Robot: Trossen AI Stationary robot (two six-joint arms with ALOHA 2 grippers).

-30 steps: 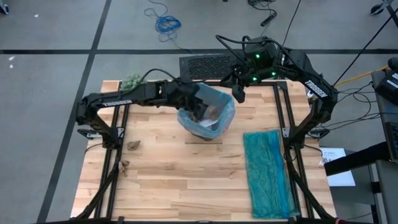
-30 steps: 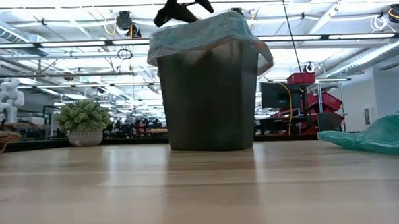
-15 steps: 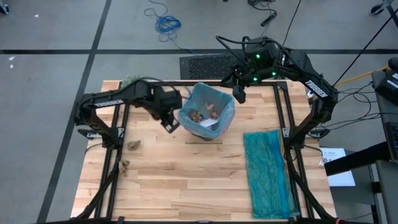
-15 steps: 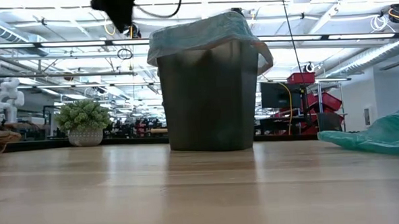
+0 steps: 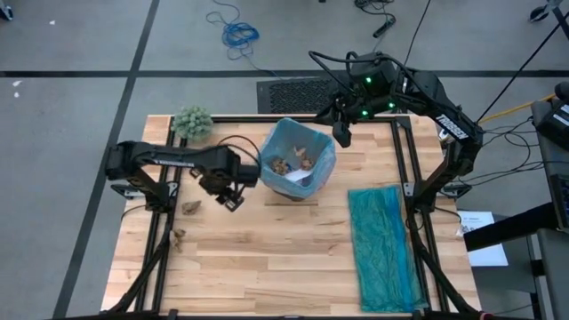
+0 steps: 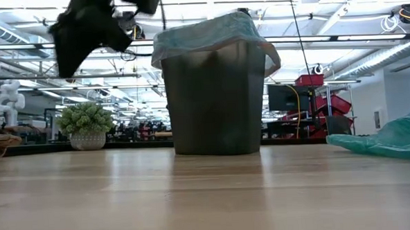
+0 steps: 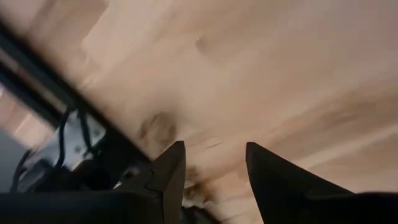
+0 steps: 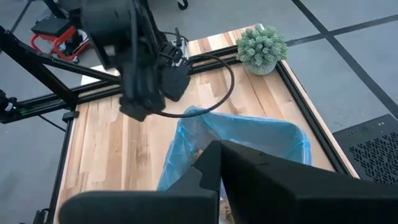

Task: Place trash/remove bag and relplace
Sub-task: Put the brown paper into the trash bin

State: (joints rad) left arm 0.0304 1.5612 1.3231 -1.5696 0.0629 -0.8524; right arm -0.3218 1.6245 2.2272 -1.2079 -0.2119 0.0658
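The bin (image 5: 298,160) stands at the far middle of the table, lined with the light blue bag (image 8: 249,134), whose rim folds over its top (image 6: 208,35). Trash lies inside: brown wads (image 5: 289,164) and white paper (image 5: 300,179). Two more brown wads (image 5: 191,207) (image 5: 179,236) lie on the table at the left. My left gripper (image 5: 233,198) hangs left of the bin, pointing down, open with nothing between its fingers (image 7: 214,149). My right gripper (image 5: 342,136) hovers shut above the bin's far right rim (image 8: 214,152).
A darker teal bag (image 5: 382,244) lies flat along the table's right side. A green fuzzy plant (image 5: 191,122) stands at the far left corner. Black frame rails (image 5: 164,191) run along both sides. Bare wood spans the near half.
My left gripper has left its place over the bin, going toward the table's left edge and down, and has turned while still pointing mostly down. The bin, the bag and the wads on the table have stayed put.
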